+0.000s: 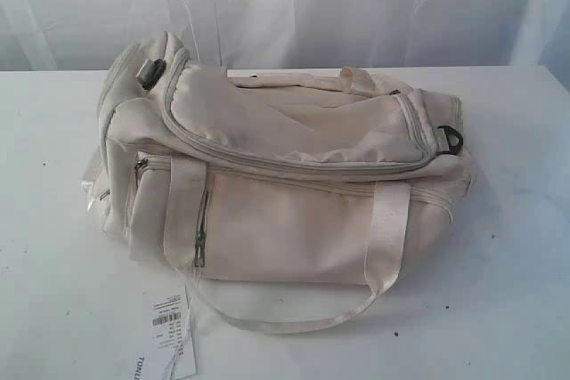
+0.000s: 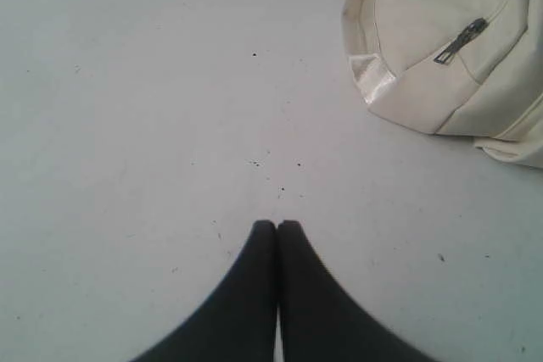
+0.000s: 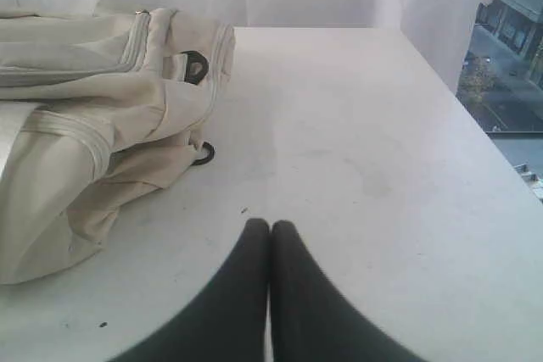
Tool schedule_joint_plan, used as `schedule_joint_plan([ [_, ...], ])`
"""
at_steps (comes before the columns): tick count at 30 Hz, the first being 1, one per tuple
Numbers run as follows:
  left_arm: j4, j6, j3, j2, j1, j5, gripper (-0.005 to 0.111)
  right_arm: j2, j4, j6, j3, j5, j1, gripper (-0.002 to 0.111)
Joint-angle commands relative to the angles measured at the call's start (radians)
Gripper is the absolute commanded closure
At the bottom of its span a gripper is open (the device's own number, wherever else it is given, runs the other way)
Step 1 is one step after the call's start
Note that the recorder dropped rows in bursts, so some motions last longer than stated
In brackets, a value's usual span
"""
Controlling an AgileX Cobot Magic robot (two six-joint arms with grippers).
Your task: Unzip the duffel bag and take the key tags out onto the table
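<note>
Duffel bag centre of exterior frame on table, zipped, long axis left-right. Key tags not visible. Left gripper, right gripper: jaws pressed together, empty, each off one bag end, no contact. Nearer arm: cannot tell.

Bright diffuse daylight, faint soft shadows on tabletop, washed-out whites, left gripper and right gripper blurred

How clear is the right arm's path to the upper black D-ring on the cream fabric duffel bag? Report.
Probably yes: only bare white tabletop lies between the shut right gripper and that upper black D-ring.
</note>
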Motion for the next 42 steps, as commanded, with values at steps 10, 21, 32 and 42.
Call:
schedule_joint_plan([
  [10,0.000,-0.003,0.002,-0.004,0.001,0.001,0.107,-0.007,-0.003,0.004,0.002,-0.012,0.000,0.108],
  [21,0.000,-0.003,0.002,-0.004,0.001,0.001,0.107,-0.007,-0.003,0.004,0.002,-0.012,0.000,0.108],
  [32,0.000,-0.003,0.002,-0.004,0.001,-0.011,0.107,-0.007,-0.003,0.005,0.002,-0.030,0.000,0.108],
  [42,0.006,-0.006,0.002,-0.004,0.001,-0.501,0.107,-0.007,-0.003,0.005,0.002,-0.514,0.000,0.108],
])
